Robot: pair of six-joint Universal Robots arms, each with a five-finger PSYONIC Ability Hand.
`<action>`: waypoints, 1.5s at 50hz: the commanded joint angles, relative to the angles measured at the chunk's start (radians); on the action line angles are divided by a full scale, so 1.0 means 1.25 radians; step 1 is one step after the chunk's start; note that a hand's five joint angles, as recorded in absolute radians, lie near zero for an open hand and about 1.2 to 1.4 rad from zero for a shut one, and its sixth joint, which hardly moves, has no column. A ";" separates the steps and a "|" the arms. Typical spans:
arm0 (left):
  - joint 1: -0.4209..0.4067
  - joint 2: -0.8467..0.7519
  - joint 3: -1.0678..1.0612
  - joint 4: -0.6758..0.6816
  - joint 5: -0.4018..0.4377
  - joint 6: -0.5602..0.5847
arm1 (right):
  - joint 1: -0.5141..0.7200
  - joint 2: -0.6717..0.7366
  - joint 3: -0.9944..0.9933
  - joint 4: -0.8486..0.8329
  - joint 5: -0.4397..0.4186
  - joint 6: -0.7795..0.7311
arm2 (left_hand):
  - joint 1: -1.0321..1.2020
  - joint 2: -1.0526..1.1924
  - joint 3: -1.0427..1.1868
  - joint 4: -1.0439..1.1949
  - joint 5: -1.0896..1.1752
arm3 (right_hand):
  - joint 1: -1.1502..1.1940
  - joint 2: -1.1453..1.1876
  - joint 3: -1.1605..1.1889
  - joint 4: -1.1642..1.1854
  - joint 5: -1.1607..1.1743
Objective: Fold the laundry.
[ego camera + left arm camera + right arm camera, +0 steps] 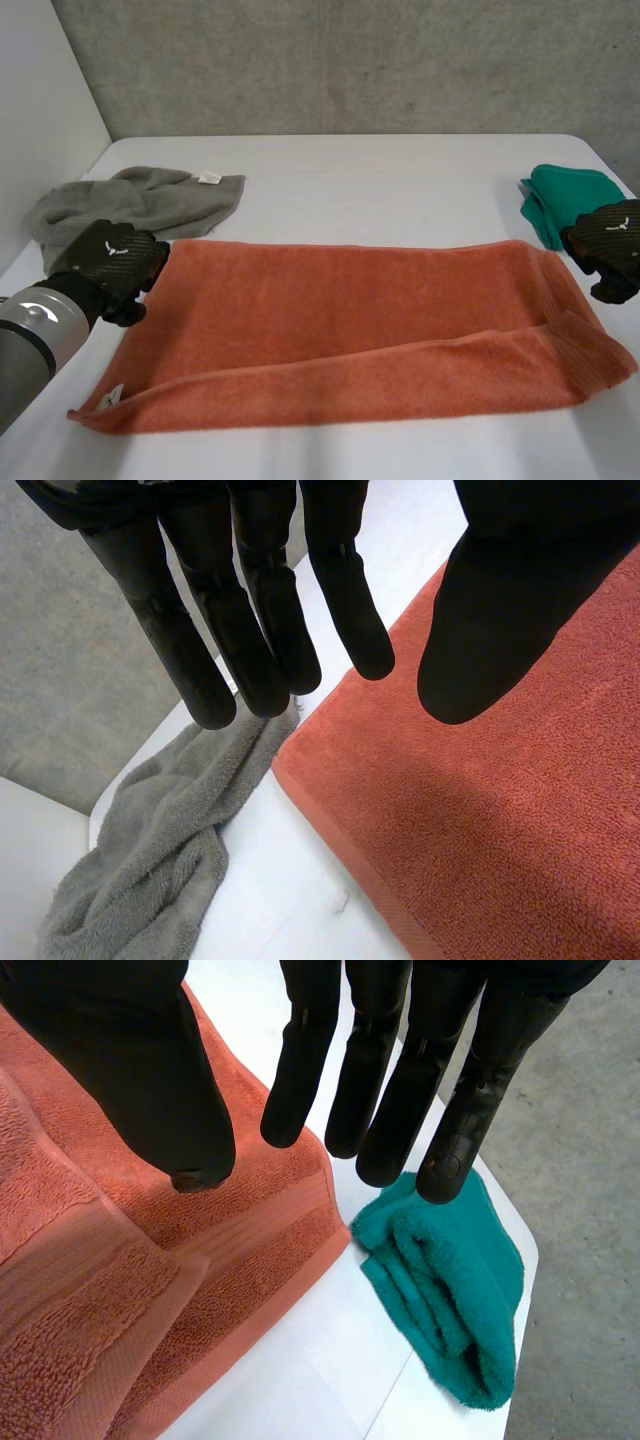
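Observation:
An orange towel lies across the middle of the white table, folded once lengthwise with its upper layer's edge running near the front. My left hand hovers at the towel's far left corner, fingers straight and apart from the thumb, holding nothing. My right hand hovers over the towel's far right corner, fingers straight, thumb apart, empty. The orange towel lies under the left palm, and the orange towel shows doubled layers under the right palm.
A crumpled grey towel lies at the back left, beyond my left hand, grey towel close to the orange corner. A folded green cloth sits at the back right, green cloth just past my right fingertips. A concrete wall stands behind.

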 commanded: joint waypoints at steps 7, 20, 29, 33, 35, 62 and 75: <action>-0.010 0.017 -0.030 -0.046 -0.001 -0.007 | 0.002 0.031 0.013 0.021 0.006 -0.036 | -0.370 -0.367 -0.373 -0.369 -0.369 | -0.381 -0.491 -0.477 -0.482 -0.495; -0.008 0.023 -0.032 -0.047 -0.001 -0.007 | 0.002 0.031 0.011 0.020 0.005 -0.037 | -0.386 -0.383 -0.389 -0.385 -0.386 | -0.381 -0.491 -0.477 -0.482 -0.495; -0.008 0.023 -0.032 -0.046 -0.001 -0.007 | 0.004 0.029 0.011 0.018 0.005 -0.037 | -0.398 -0.395 -0.401 -0.397 -0.397 | -0.384 -0.494 -0.479 -0.484 -0.497; -0.010 0.023 -0.032 -0.046 -0.001 -0.007 | 0.005 0.029 0.011 0.018 0.005 -0.037 | -0.400 -0.397 -0.403 -0.400 -0.400 | -0.386 -0.496 -0.482 -0.487 -0.500; -0.010 0.023 -0.032 -0.046 0.000 -0.007 | 0.005 0.029 0.010 0.017 0.006 -0.037 | -0.402 -0.400 -0.406 -0.402 -0.402 | -0.386 -0.496 -0.482 -0.487 -0.500; 0.025 -0.047 -0.070 -0.073 -0.002 0.007 | 0.002 0.158 0.035 0.004 -0.001 -0.120 | -0.304 -0.301 -0.307 -0.303 -0.304 | -0.309 -0.419 -0.404 -0.409 -0.422; 0.039 -0.156 -0.070 -0.068 -0.003 0.007 | 0.002 0.223 0.062 -0.107 -0.008 -0.117 | 0.083 0.086 0.080 0.084 0.083 | 0.184 0.074 0.088 0.083 0.070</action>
